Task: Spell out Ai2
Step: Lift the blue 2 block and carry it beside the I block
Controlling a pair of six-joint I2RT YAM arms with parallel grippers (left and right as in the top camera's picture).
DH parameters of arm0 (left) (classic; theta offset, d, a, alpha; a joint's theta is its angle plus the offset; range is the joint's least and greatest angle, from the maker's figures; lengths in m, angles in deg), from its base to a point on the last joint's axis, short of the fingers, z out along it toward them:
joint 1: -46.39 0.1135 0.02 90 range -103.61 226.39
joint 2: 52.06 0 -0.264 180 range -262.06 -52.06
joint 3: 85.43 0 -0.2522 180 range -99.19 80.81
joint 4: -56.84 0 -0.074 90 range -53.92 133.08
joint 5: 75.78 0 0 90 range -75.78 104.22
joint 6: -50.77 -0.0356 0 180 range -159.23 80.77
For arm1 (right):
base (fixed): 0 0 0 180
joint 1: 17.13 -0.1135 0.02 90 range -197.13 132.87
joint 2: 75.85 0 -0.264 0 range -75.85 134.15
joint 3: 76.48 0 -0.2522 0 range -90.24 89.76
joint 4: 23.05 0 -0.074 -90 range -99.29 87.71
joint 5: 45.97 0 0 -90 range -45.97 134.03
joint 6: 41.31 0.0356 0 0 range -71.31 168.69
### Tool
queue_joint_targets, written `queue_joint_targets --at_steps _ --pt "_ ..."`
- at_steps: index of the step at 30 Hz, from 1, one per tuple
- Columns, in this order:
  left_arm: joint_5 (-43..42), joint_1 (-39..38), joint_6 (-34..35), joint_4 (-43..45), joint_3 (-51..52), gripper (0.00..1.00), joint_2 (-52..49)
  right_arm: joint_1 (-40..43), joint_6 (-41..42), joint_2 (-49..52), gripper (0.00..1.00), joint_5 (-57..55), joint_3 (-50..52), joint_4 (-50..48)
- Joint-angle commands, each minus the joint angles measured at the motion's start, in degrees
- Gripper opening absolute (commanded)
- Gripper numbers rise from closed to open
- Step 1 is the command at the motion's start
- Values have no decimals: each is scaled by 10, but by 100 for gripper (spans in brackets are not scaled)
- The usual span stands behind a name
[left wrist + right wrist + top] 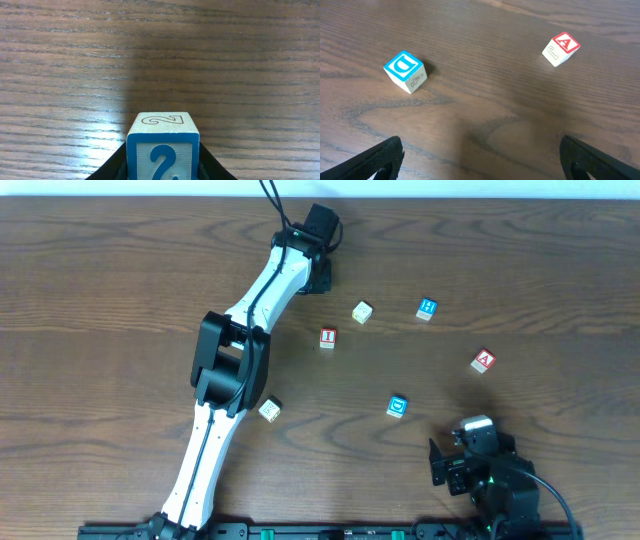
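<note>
2 cube [163, 142] | left end effector [163, 167] grasping it, arm outstretched | right end effector [480, 146] released

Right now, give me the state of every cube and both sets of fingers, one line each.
2 cube: upright between the left fingers.
left fingers: close against both sides of the 2 cube; firm grip unclear.
right fingers: wide open, empty.
A cube: loose, A up.
I cube: loose, I up.
H cube: loose, H up.
D cube: loose, D up.
upper cream cube: loose.
lower cream cube: loose.
</note>
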Motion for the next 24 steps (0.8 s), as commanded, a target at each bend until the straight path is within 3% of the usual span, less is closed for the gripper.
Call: queue_joint_targets --at_steps 1,5,8,16,24 --pt "15 2 -2 -6 -7 29 -8 4 -6 -4 99 2 6 2" --pt "18 2 -2 -51 -59 21 -8 4 -6 -4 99 2 6 2" --pt "18 -4 -2 -113 -123 6 -8 4 -6 -4 99 2 6 2" --pt "-26 -53 16 -251 -263 6 -4 4 -6 -4 99 2 6 2" --pt "-33 -90 30 -327 -265 6 39 4 -6 -4 99 2 6 2"
